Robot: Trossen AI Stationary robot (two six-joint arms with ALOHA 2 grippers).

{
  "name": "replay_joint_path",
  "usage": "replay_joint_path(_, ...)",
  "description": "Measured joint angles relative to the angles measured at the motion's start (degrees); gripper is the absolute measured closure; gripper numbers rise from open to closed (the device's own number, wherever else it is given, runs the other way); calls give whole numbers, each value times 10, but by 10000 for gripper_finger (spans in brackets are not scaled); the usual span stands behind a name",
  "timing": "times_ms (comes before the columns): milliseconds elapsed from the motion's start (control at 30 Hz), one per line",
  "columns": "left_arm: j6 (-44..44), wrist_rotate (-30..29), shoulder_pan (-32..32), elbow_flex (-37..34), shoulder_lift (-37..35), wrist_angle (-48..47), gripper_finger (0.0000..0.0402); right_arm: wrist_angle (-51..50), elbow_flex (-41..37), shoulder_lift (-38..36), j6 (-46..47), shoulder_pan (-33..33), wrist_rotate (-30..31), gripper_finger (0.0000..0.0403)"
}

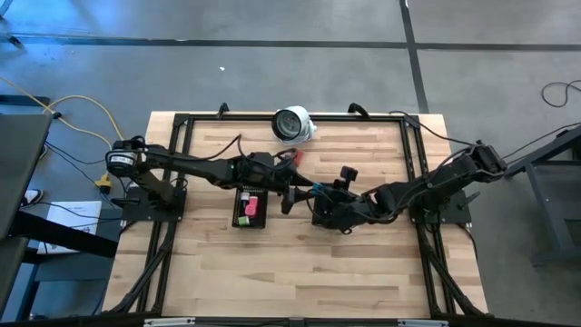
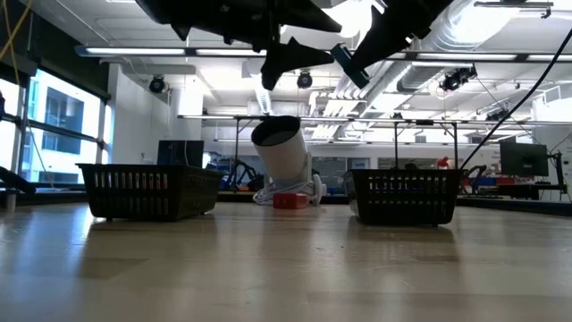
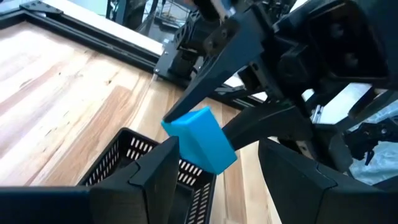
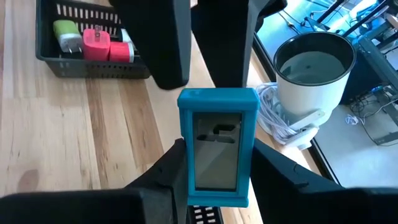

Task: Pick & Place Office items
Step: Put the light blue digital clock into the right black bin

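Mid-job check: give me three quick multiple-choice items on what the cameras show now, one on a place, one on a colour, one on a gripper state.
1. Where do the pink and green pieces lie?
A. On the bare table
B. In a black mesh tray
C. Inside the white round object

2. What colour is the piece in the right gripper?
A. Blue
B. Yellow
C. Orange

3. How does the left gripper stand?
A. Shut on the pink piece
B. Open
C. Shut on a cable

Answers:
1 B: the right wrist view shows the pink piece and green piece inside the tray.
2 A: the right gripper is shut on the blue piece.
3 B: in the left wrist view, the left gripper has its fingers spread wide.
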Motion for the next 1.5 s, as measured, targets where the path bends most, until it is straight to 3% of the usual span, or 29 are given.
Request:
replay_joint_path(933,-34,-21,5,0,0,13,189,31,0,0,-40,-12,-19,281)
replay_joint_path(1500,-65,-10,11,2,40,41,251,25,0,0,-56,-23,-17,281)
